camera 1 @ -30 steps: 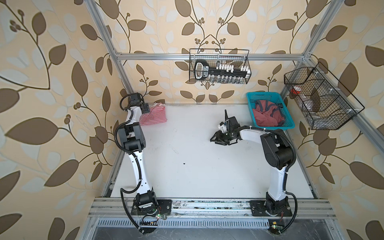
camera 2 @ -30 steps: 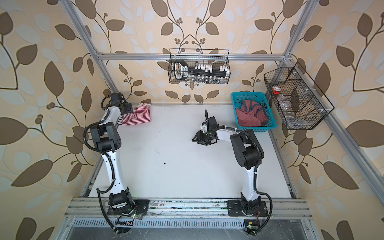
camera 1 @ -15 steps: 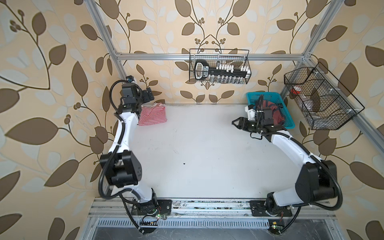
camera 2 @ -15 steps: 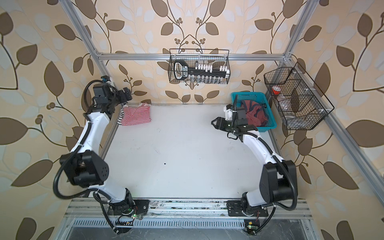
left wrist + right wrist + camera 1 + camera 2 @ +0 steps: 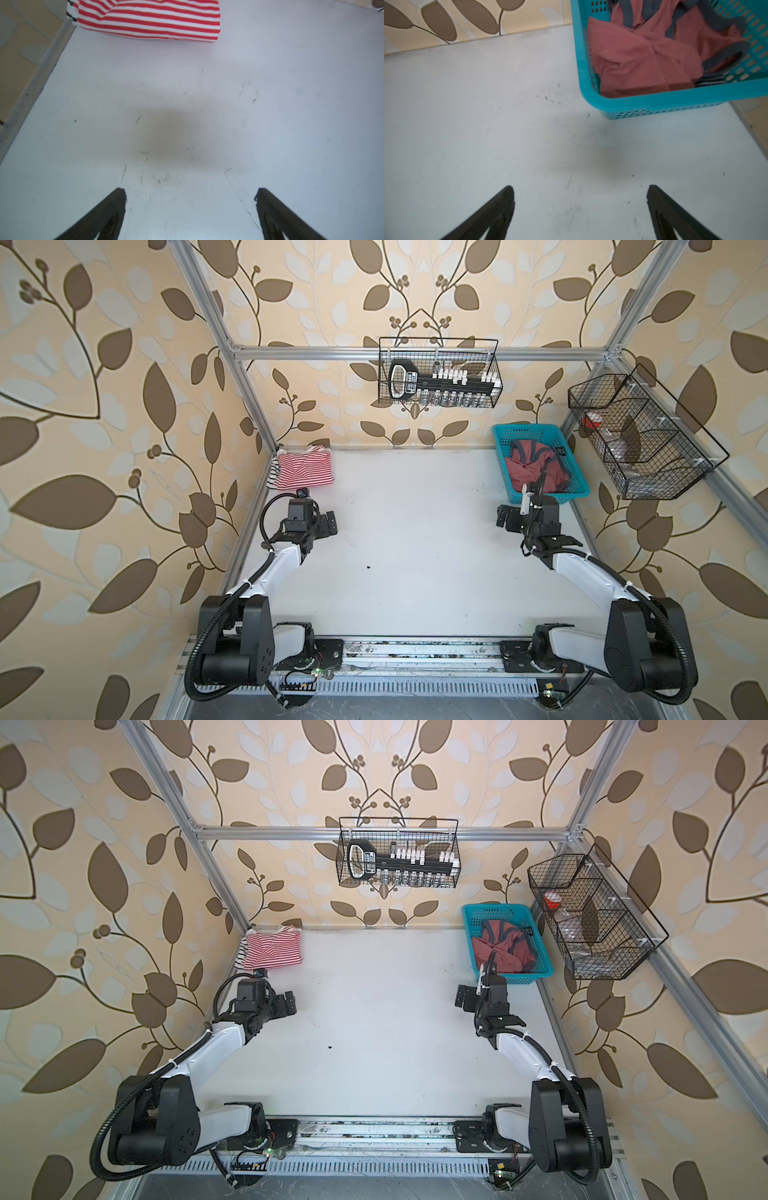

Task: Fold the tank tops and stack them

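Note:
The red-striped tank top (image 5: 305, 470) (image 5: 274, 952) lies folded in the table's far left corner. Under it lies the black-striped tank top (image 5: 273, 477) (image 5: 241, 957), with only its left edge showing. The left wrist view shows the red-striped top (image 5: 149, 18) ahead and that black-striped edge (image 5: 71, 12). My left gripper (image 5: 328, 524) (image 5: 288, 1004) (image 5: 190, 195) hangs open and empty over bare table, nearer the front than the stack. My right gripper (image 5: 505, 516) (image 5: 462, 996) (image 5: 580, 193) is open and empty too, just in front of the basket's near left corner.
A turquoise basket (image 5: 527, 430) (image 5: 494, 912) (image 5: 675, 99) at the far right holds a crumpled pink cloth with grey trim (image 5: 536, 468) (image 5: 643, 60). Wire baskets hang on the back wall (image 5: 438, 373) and the right frame (image 5: 640, 435). Aluminium rails edge the white table (image 5: 415, 551).
My left gripper has drawn back toward the front. The right gripper swung from mid-table to the basket's front and opened wide.

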